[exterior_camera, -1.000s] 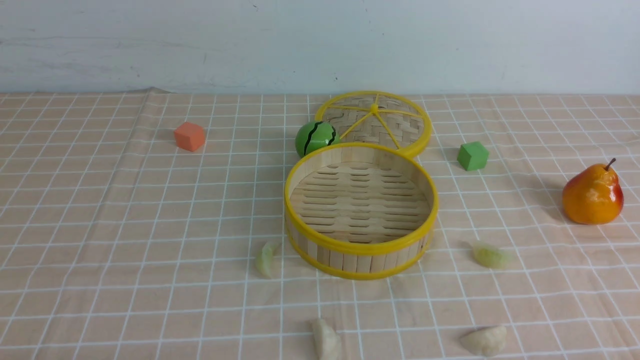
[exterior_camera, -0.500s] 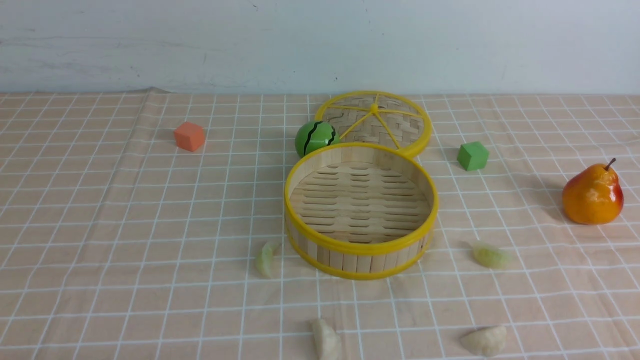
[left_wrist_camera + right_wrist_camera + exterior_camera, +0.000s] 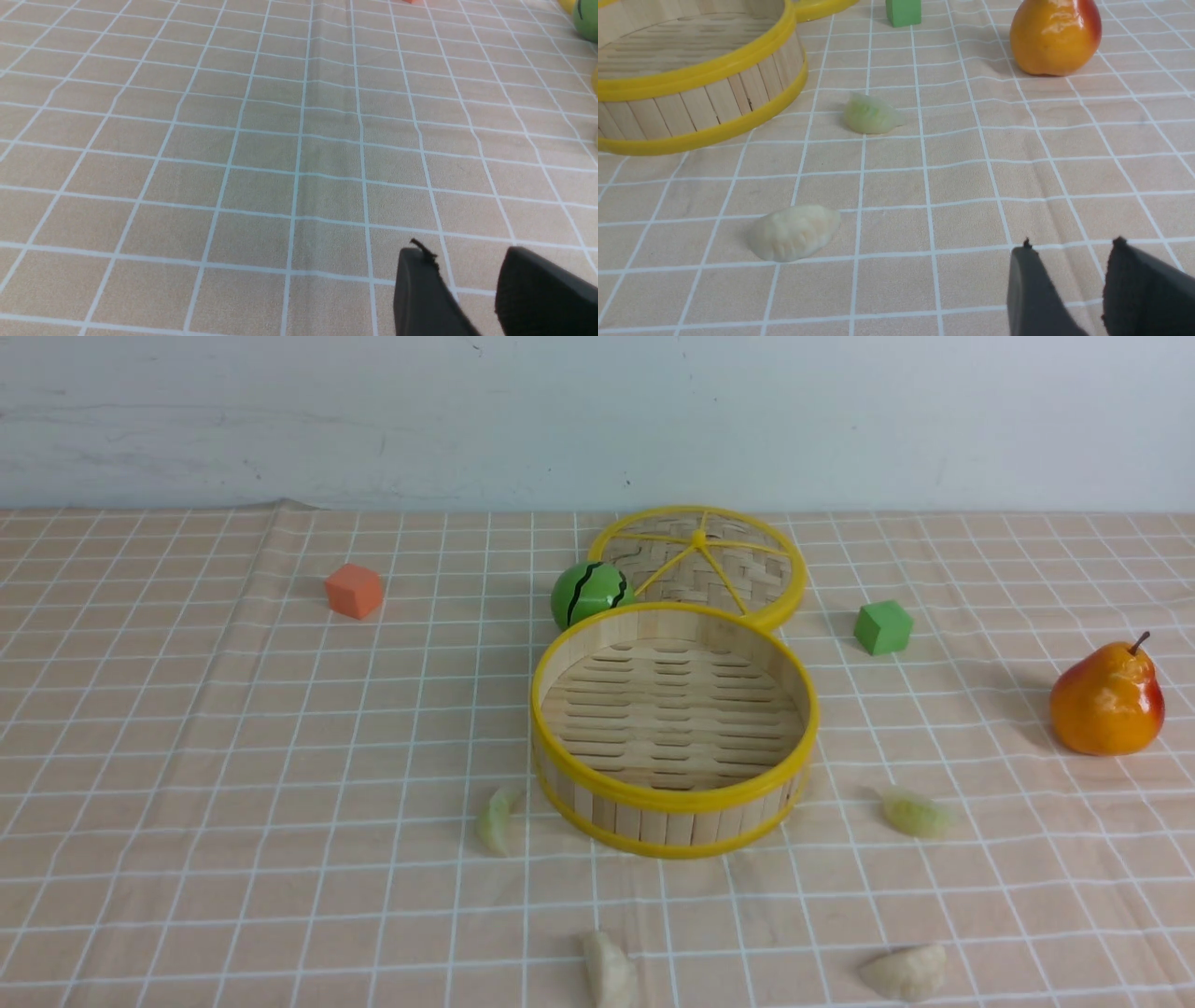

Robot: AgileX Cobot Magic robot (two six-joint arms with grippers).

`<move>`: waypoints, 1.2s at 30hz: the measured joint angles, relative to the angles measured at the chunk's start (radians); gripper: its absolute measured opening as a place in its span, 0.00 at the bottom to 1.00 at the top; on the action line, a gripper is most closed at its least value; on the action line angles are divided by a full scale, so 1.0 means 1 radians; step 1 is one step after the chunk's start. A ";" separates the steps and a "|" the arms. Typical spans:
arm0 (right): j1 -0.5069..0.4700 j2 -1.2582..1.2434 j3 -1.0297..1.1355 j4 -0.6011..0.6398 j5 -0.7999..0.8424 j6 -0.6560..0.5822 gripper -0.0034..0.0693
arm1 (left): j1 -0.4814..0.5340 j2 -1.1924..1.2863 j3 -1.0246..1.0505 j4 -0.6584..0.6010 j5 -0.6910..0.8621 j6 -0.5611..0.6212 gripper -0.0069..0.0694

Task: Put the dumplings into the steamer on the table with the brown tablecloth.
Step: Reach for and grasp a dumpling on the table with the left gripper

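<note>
Tablecloth (image 3: 187, 756): dumplings (image 3: 904, 973) outside empty steamer (image 3: 672, 798). Left gripper (image 3: 467, 261), right gripper (image 3: 1072, 252) parted, bare. We reckon first pick pending: right, nearest dumpling.

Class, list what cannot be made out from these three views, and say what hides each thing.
- Front view: the left cream dumpling is cut by the lower edge.
- Front view: the steamer wall hides the lower part of the watermelon ball.
- Left wrist view: the orange cube is only a sliver at the top edge.
- Right wrist view: the top of the pear is cut off by the upper edge.
</note>
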 joint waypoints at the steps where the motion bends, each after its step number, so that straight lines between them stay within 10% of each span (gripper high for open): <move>1: 0.000 0.000 0.000 0.000 0.000 0.000 0.38 | 0.000 0.000 0.000 0.000 0.001 0.000 0.40; 25: 0.000 0.000 0.000 0.004 0.000 0.001 0.38 | 0.000 0.000 0.000 0.012 -0.006 -0.008 0.40; 30: 0.000 0.000 0.000 0.157 0.000 0.070 0.38 | 0.000 0.000 0.000 -0.279 -0.064 -0.204 0.40; 36: 0.000 0.000 0.010 0.773 0.026 0.424 0.38 | 0.000 0.000 0.000 -0.794 -0.115 -0.534 0.40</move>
